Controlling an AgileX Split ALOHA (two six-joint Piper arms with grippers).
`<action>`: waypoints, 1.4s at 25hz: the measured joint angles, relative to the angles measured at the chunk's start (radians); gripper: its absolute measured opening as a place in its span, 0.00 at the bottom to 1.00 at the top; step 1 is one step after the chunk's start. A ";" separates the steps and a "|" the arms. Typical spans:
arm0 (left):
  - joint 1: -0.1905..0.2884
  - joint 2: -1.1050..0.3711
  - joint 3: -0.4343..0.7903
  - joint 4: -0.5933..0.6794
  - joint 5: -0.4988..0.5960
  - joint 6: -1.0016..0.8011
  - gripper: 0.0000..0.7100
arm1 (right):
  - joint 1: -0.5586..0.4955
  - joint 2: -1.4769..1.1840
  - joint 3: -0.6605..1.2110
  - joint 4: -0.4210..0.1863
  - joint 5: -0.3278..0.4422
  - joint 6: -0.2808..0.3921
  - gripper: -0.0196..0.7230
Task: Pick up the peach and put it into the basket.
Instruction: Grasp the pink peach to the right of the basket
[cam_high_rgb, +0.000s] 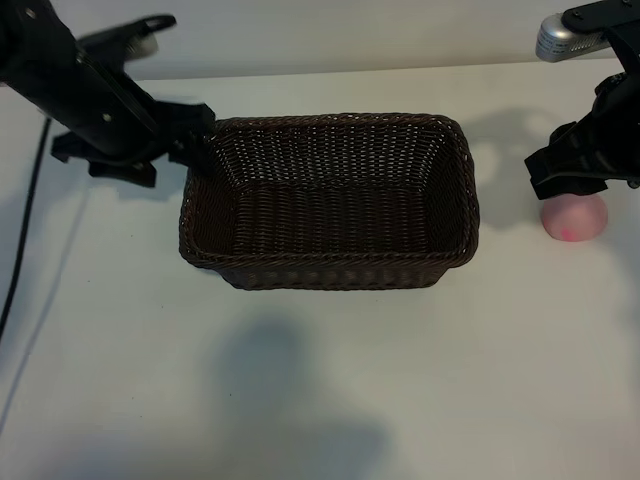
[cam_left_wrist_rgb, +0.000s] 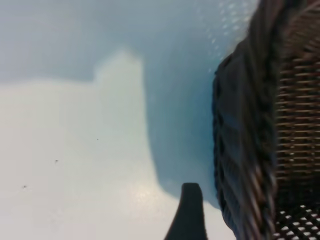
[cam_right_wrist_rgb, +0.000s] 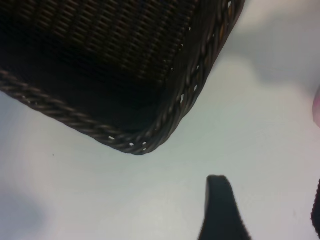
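A: Stock count?
B: One basket (cam_high_rgb: 330, 200), mid-desk (cam_high_rgb: 320, 380); one peach (cam_high_rgb: 575, 217) on the desk, right of it, apart from its rim.
A: My claws?
B: Left claw (cam_high_rgb: 195, 150) wide, empty, at the basket's left edge. Right claw (cam_high_rgb: 570, 185) part open, over the peach, not gripping.
A: Room?
B: Bare desk in front.

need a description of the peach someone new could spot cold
Start from the dark brown wicker basket in the middle of the white table. Look past its right end, where the right hand hangs. Just under that hand, on the table and outside the basket, sits the peach: small, round, pale pink with a redder blotch, the only coloured thing there.
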 joint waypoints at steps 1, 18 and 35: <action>0.000 -0.016 -0.007 0.010 0.011 0.000 0.90 | 0.000 0.000 0.000 0.000 0.000 0.000 0.63; 0.000 -0.283 -0.160 0.450 0.289 -0.066 0.85 | 0.000 0.000 0.000 0.000 0.007 0.000 0.63; 0.147 -0.806 -0.104 0.399 0.341 0.024 0.84 | 0.000 0.000 0.000 0.000 0.007 0.000 0.63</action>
